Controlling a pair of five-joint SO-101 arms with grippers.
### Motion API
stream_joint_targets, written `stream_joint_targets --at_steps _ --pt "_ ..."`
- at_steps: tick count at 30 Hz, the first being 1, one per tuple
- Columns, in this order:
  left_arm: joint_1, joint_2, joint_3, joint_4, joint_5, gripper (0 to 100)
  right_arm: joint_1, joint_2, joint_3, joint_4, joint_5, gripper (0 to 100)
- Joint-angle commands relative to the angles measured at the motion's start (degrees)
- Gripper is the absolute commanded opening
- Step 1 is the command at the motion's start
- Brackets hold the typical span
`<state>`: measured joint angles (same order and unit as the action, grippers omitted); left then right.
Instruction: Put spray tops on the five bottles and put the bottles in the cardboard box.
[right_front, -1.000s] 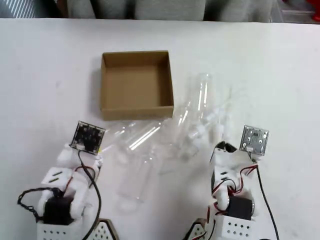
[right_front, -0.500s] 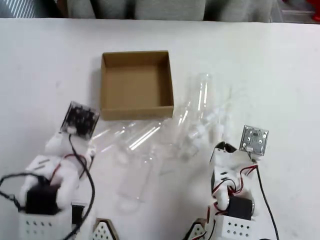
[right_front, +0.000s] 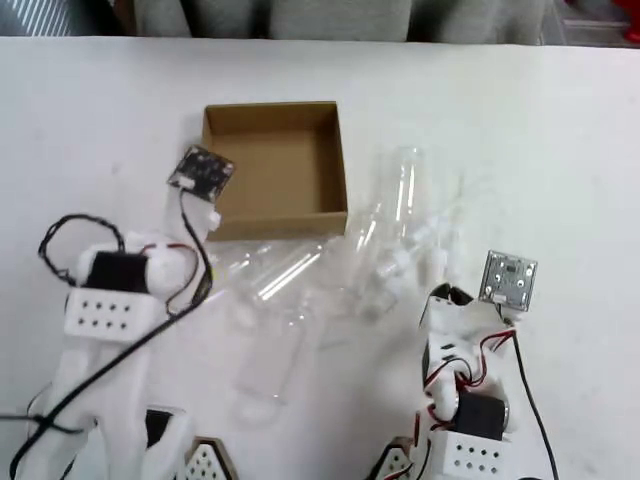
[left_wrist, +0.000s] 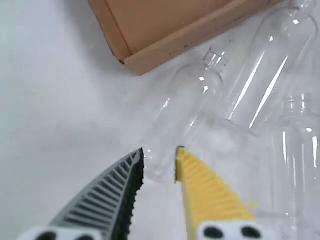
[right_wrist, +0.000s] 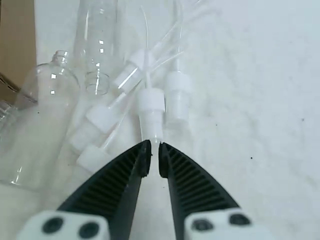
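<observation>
Bottles of clear plastic (right_front: 290, 272) lie on their sides in a loose heap on the white table (right_front: 520, 120), all outside the open brown cardboard box (right_front: 275, 224), just in front of it and off to its right. We see the white spray tops with thin dip tubes (right_front: 405, 262) bunched at the right edge of that heap, near the right arm (right_front: 465, 375). The left arm (right_front: 110, 300) stretches over the table toward the box's near left corner. Its wrist view shows us the left gripper (left_wrist: 159, 159) with one grey and one yellow finger held apart, and the rounded base of one clear bottle (left_wrist: 185, 110) lies between the tips; we cannot tell whether they touch it. That bottle's open neck points at the box's front wall, close beside it, and a second bottle (left_wrist: 265, 75) lies alongside. The right gripper (right_wrist: 154, 150) hangs low over the table, its black fingers drawn almost together with a thin slit between them, gripping nothing. The nozzle of one spray top (right_wrist: 151, 107) lies just ahead of its tips.
</observation>
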<state>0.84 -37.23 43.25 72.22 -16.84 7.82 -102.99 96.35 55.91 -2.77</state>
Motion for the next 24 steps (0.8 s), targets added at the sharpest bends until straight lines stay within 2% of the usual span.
stream_joint_targets --at_steps 1,4,12,20,24 --pt "1.9 5.4 -6.3 0.4 -0.8 21 0.1 -0.2 0.4 0.2 -0.1 1.8" --pt "1.9 11.2 -11.0 0.4 -2.1 21 0.1 -0.2 0.4 0.2 -0.1 1.8" --pt "1.9 28.5 -20.0 0.4 -14.5 21 0.0 -0.2 0.4 0.2 -0.1 1.8" --pt "2.2 37.2 -23.2 -1.4 -15.8 21 0.0 -0.2 0.4 0.2 -0.1 1.8" --pt "4.6 41.8 -23.3 -3.3 -15.8 22 0.0 -0.2 0.4 0.2 -0.1 1.8"
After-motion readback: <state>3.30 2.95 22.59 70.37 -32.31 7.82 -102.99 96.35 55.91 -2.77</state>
